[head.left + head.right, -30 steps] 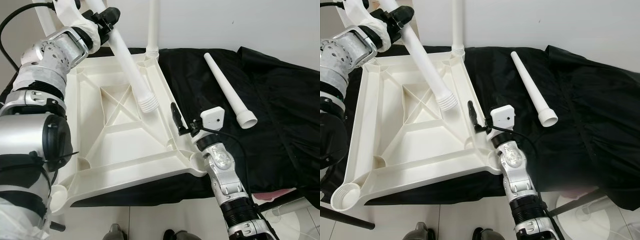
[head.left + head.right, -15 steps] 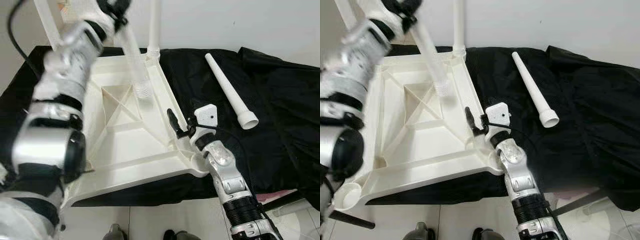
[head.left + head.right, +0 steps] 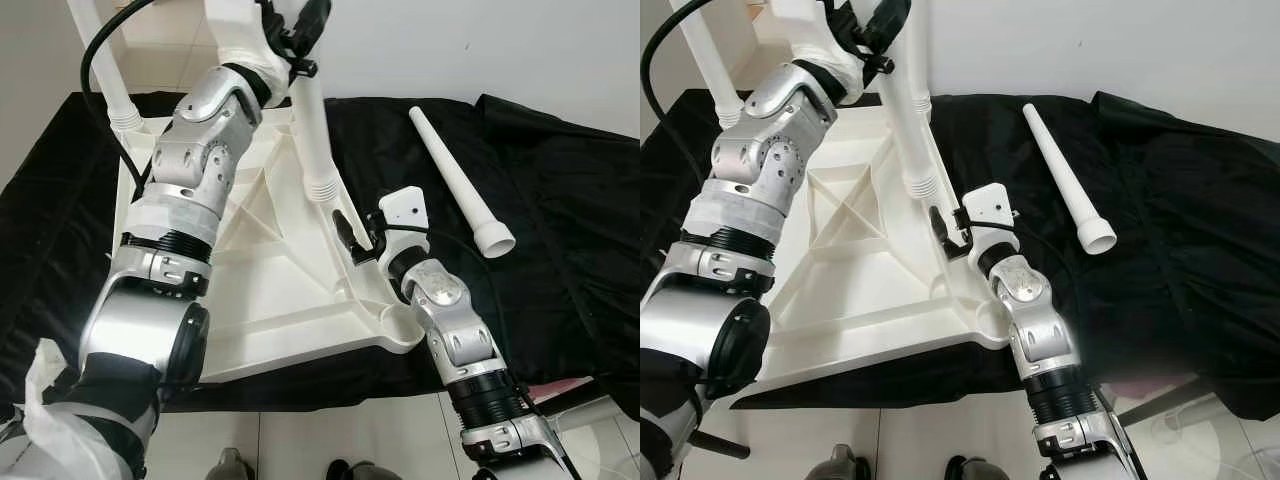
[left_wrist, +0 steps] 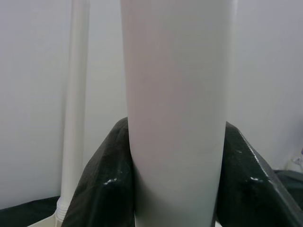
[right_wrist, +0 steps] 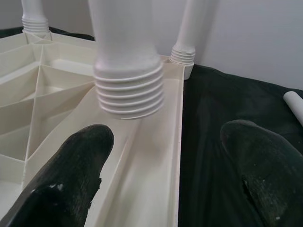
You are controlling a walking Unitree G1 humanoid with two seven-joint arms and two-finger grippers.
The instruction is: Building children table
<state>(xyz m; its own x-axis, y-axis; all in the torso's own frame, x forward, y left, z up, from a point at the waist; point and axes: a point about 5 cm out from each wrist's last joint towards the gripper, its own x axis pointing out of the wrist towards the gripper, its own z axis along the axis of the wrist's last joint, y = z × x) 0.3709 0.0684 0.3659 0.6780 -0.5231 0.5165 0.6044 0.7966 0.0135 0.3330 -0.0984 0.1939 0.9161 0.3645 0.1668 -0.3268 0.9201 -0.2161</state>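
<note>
An upturned white tabletop [image 3: 270,290] lies on a black cloth [image 3: 560,230]. The left gripper [image 3: 300,25] clamps a white leg [image 3: 318,150], threaded end hanging above the tabletop's right edge (not seated). The right gripper [image 3: 352,235], fingers spread, rests at that edge — a spare leg [image 3: 458,180] lies nearby on the cloth.

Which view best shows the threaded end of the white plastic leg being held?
Right wrist view: the threaded end is close, hanging above the white upturned tabletop. Eye views show it small; the left wrist view shows the left tool clamping the smooth shaft.
</note>
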